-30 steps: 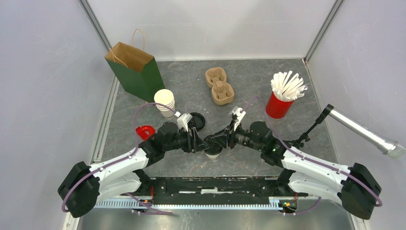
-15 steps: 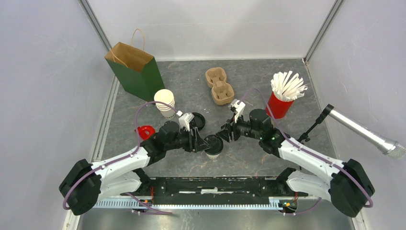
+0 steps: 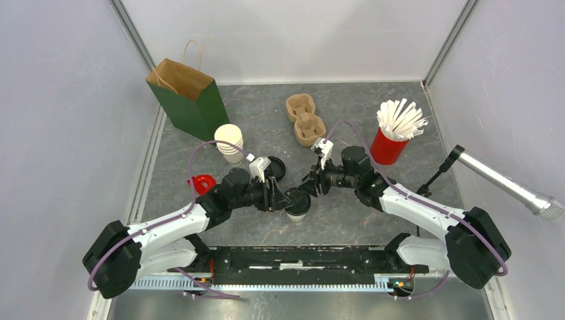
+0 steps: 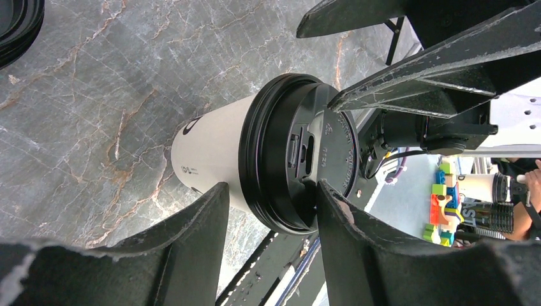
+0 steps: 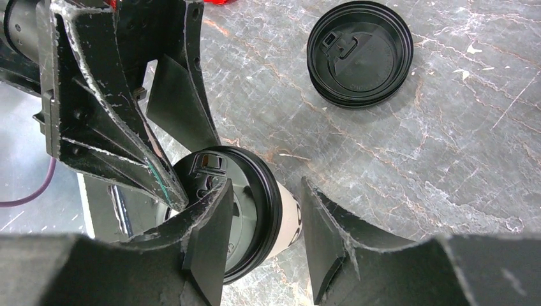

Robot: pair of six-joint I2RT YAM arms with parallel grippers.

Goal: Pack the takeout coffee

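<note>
The takeout coffee (image 3: 297, 209), a white printed cup with a black lid, stands upright near the table's front middle. My left gripper (image 3: 283, 198) is at its left. In the left wrist view its jaws (image 4: 269, 188) stand apart astride the lid's rim (image 4: 281, 159). One finger touches the lid's top; the other is beside the cup's wall (image 4: 214, 150). My right gripper (image 3: 308, 187) is just right of the cup and behind it, open. In the right wrist view (image 5: 265, 183) the cup (image 5: 290, 220) shows between its fingers without being clamped.
A green paper bag (image 3: 190, 100) stands at the back left, a cardboard cup carrier (image 3: 305, 120) at the back middle. A red cup of straws (image 3: 393, 137), plain stacked cups (image 3: 230, 143), spare black lids (image 3: 274, 167) and a small red object (image 3: 201, 182) surround the arms.
My right gripper has drawn back a little from over the cup's lid. The left arm and the cup have stayed put.
</note>
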